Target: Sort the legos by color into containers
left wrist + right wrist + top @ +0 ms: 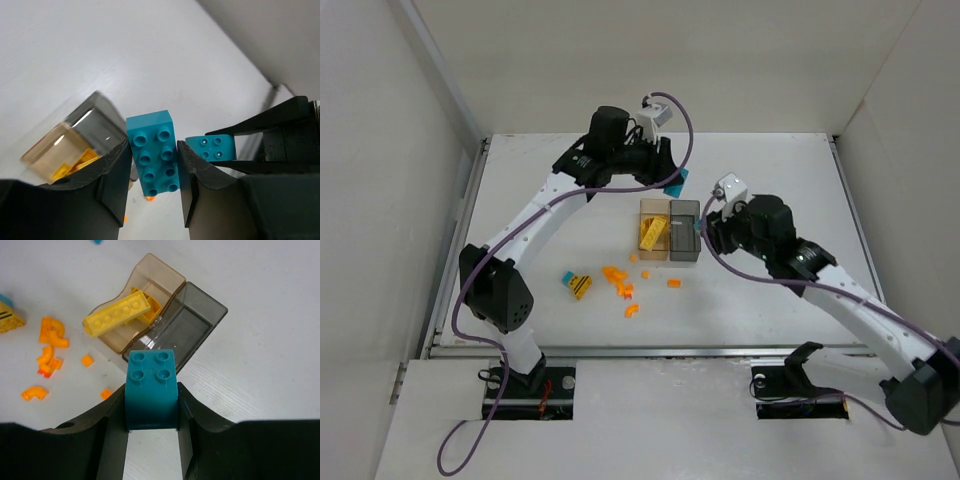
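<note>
My left gripper is shut on a long teal lego, lifted behind the containers. A square teal lego sits in my right gripper, which is shut on it just right of the grey container. The amber container touches the grey one on its left and holds a long yellow lego with smaller yellow pieces. Several orange legos lie loose in front of the containers. A yellow black-striped lego with a teal piece lies further left.
White walls enclose the table at the back and both sides. The two arms reach toward the middle, the left gripper behind the containers, the right one to their right. In the left wrist view the right gripper with its lego shows close by.
</note>
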Action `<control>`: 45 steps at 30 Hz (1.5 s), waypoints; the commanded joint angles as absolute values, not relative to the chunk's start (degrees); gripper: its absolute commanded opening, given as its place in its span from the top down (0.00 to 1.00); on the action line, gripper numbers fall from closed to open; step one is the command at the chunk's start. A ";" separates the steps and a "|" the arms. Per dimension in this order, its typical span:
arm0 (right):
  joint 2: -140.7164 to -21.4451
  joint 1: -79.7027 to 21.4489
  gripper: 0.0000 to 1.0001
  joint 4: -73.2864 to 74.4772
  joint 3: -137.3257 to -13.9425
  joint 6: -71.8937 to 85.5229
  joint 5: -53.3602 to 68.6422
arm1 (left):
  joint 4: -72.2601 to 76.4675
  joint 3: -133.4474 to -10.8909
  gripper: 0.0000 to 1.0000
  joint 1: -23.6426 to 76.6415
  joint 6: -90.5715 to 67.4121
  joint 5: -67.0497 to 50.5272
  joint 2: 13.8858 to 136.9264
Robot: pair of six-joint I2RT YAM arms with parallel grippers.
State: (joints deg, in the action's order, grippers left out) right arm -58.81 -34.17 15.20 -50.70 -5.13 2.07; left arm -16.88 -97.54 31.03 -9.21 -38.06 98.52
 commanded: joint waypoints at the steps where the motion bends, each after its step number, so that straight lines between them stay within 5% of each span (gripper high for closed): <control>1: -69.24 -31.12 1.00 10.28 -56.24 2.02 0.00 | -21.35 -98.96 1.00 30.76 -7.56 -20.48 97.38; 5: -77.75 -28.31 1.00 9.58 -59.67 8.52 0.78 | -22.85 -98.35 1.00 30.76 -8.17 -11.09 96.86; 15: -92.62 -28.30 0.80 9.05 -69.60 10.99 4.39 | -22.32 -94.57 1.00 30.76 -9.93 -12.91 96.24; 21: -96.76 -27.60 0.48 10.28 -71.63 13.00 3.26 | -20.30 -92.29 1.00 30.76 -10.46 -15.46 97.38; 26: -97.38 -26.02 0.41 11.95 -72.95 13.01 2.64 | -19.17 -92.29 1.00 30.76 -10.46 -15.47 98.52; 28: -97.91 -25.49 0.27 11.95 -73.74 13.01 3.16 | -17.94 -91.76 1.00 30.76 -10.46 -16.87 98.53; 29: -97.91 -25.49 0.00 11.95 -75.22 12.49 3.16 | -17.15 -91.06 1.00 30.76 -10.46 -17.57 98.53; 45: -78.14 -21.97 0.00 15.91 -67.95 13.27 -11.16 | -6.50 -91.74 0.99 37.27 -12.91 -22.06 111.95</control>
State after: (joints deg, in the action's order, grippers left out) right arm -81.41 -21.04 16.56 -70.17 13.37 -8.75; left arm -8.67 -88.44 38.02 -10.09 -21.50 109.21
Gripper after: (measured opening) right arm 0.998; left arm 0.344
